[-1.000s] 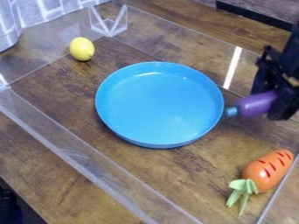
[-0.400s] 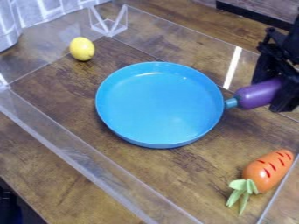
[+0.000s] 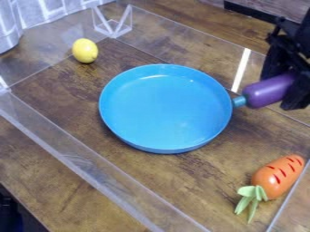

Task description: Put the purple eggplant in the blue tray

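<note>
So from where I'm standing, going left to right: there's a lemon (image 3: 85,51) sitting on the desk (image 3: 61,119) in the upper left of the frame, nowhere near the action. Next comes the blue tray (image 3: 166,107), a big shallow round thing in the middle, nothing in it. Just right of it is the purple eggplant (image 3: 269,91), with its bluish stem end pointing at the tray's right rim, and the dark fingers (image 3: 287,83) closed on its fat end. Lower right there's a carrot (image 3: 277,178) with its green leaves toward the tray.

Step in hand, I'd say, is carrying the eggplant over. I'd lift it enough that the stem clears the rim, since it leads the way and could catch and shove the tray or twist the eggplant loose. Then go left until the whole body is over the middle, lower it close to the bottom and let go gently. It looks smooth and roundish, so a high drop might make it roll.

Hard to make out: the fingers are a dark blur against the right edge, and they cover the eggplant's far end, so I can't see how deep the grip is. The arm is cut off by the frame. Can't tell if the stem touches the rim or just hangs beside it, either.
</note>
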`<state>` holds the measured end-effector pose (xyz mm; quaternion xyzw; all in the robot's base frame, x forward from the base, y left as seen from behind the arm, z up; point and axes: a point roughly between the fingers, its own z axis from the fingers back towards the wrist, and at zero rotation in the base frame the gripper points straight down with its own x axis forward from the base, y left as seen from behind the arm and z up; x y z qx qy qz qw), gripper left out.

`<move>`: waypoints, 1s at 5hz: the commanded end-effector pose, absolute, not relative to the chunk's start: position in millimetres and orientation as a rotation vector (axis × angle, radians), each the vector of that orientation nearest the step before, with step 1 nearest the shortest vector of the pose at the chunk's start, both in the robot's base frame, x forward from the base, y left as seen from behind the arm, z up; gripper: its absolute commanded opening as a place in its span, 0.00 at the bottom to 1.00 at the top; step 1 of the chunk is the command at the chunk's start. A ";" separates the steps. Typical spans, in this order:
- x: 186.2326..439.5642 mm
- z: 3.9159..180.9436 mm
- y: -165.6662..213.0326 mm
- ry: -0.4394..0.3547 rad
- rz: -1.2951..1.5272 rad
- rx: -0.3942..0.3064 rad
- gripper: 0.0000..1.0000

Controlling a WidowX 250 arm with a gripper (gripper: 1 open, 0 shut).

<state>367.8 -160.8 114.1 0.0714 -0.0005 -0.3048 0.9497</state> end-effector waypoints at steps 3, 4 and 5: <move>361.0 167.3 -166.2 -0.178 -0.558 0.154 0.00; 354.8 169.9 -153.9 -0.204 -0.503 0.169 0.00; 352.2 174.9 -155.3 -0.229 -0.484 0.177 0.00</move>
